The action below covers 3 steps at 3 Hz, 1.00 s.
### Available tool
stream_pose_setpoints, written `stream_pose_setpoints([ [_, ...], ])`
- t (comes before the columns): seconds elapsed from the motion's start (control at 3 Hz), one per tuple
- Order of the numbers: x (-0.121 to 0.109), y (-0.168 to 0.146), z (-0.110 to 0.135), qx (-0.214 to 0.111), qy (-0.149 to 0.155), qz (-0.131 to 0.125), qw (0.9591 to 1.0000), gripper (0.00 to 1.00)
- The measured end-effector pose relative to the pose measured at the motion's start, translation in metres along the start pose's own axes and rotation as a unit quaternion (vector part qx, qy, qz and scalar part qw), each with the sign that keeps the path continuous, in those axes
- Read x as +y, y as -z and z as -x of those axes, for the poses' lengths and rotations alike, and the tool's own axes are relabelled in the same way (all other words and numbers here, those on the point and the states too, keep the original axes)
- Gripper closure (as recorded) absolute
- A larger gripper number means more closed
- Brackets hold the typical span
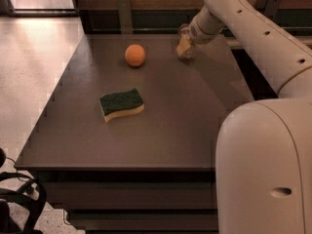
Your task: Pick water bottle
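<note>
The water bottle [186, 55] is a small clear bottle standing at the far right of the dark table [165, 130], largely covered by my gripper. My gripper [184, 45], with a yellowish tip, is right at the bottle, reaching down from the white arm [243, 18] at the upper right. The bottle's clear top shows just above the gripper and its base just below it. I cannot tell whether the gripper touches the bottle.
An orange ball [135, 55] lies on the table left of the bottle. A green and yellow sponge [121, 104] lies nearer the middle. My white base [263, 169] fills the lower right. The table's left edge borders a light floor [29, 72].
</note>
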<state>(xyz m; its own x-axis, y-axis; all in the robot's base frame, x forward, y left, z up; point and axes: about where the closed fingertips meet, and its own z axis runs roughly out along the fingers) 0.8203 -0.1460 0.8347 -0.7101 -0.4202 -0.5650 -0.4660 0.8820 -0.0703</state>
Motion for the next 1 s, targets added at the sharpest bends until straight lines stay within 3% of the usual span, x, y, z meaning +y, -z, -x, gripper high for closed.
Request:
stream_pose_setpoints([
  [0.67, 0.0029, -0.0066, -0.0019, 0.004, 0.001, 0.003, 1.0000, 0.90],
  [1.0, 0.0040, -0.0086, -0.0021, 0.005, 0.003, 0.005, 1.0000, 1.00],
])
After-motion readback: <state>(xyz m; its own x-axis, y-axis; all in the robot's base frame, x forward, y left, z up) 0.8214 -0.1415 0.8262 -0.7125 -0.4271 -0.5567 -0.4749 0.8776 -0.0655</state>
